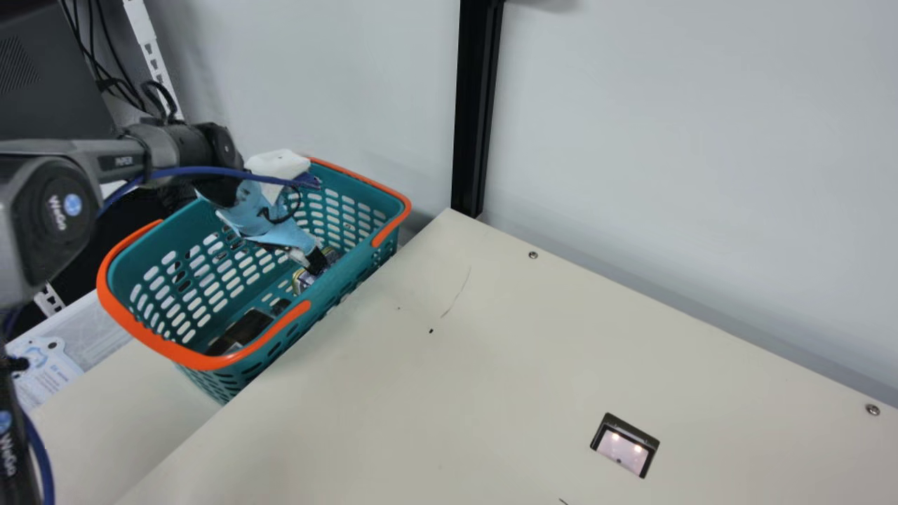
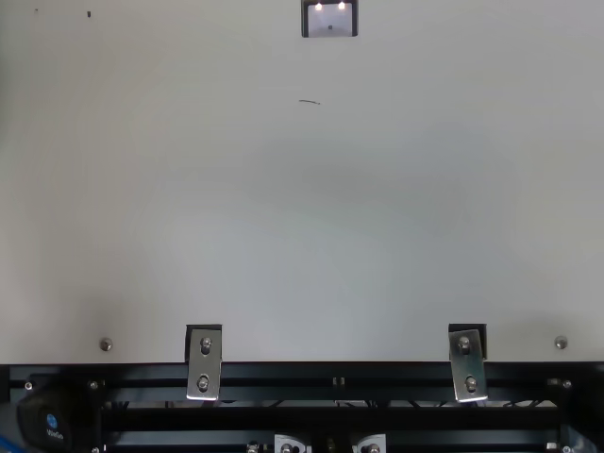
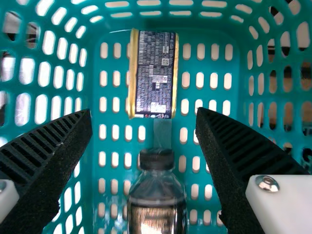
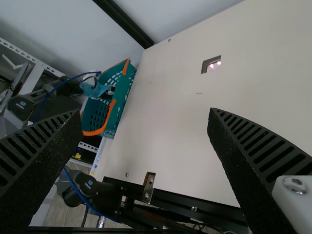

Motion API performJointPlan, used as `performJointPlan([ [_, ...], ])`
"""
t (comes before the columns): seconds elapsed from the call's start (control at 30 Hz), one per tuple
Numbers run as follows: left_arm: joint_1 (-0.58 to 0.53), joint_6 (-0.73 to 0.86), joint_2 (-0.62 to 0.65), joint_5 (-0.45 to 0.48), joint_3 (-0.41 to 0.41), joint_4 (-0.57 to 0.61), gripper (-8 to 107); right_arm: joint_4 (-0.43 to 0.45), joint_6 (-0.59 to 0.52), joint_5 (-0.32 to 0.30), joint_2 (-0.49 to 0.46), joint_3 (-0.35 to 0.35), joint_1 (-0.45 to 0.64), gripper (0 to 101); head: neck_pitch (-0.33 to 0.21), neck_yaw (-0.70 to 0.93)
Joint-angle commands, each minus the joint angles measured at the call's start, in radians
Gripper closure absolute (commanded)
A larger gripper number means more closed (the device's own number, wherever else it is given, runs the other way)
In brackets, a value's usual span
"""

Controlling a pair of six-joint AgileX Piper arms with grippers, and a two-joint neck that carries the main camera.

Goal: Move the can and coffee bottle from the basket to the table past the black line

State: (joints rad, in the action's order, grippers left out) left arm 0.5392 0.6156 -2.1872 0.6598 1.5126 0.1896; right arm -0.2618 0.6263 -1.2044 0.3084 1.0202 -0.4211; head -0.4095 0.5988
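My left gripper (image 1: 316,261) reaches down inside the teal basket (image 1: 358,261) in the main view. In the left wrist view the same gripper (image 3: 144,112) is open, its two fingers wide apart with nothing held. Below and between them the can (image 3: 156,73) lies on its side on the basket floor, back label up. The coffee bottle (image 3: 157,197), with a black cap, lies with its cap towards the can. The main view shows the can (image 1: 303,280) close by the fingers and the dark bottle (image 1: 242,330) farther along the floor. My right gripper (image 4: 145,111) is open and empty.
Beside the basket, whose rim and handles are orange, lies the cream table (image 1: 449,393). Its surface carries a thin dark line (image 1: 457,293), a short dark mark (image 2: 309,101) and a recessed square fixture (image 1: 624,445). A black post (image 1: 477,105) stands at the table's far corner.
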Motion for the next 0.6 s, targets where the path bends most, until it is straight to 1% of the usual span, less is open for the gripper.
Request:
performJointPlan([
  [0.0,-0.002,0.003,-0.042,0.004,0.034,0.000,9,0.000,0.000,0.000,0.000,0.000,0.000,0,-0.027,0.015],
  [0.57,-0.028,-0.022,-0.306,0.042,0.295,-0.002,9,0.000,0.000,0.000,0.000,0.000,0.000,0,-0.027,0.015],
])
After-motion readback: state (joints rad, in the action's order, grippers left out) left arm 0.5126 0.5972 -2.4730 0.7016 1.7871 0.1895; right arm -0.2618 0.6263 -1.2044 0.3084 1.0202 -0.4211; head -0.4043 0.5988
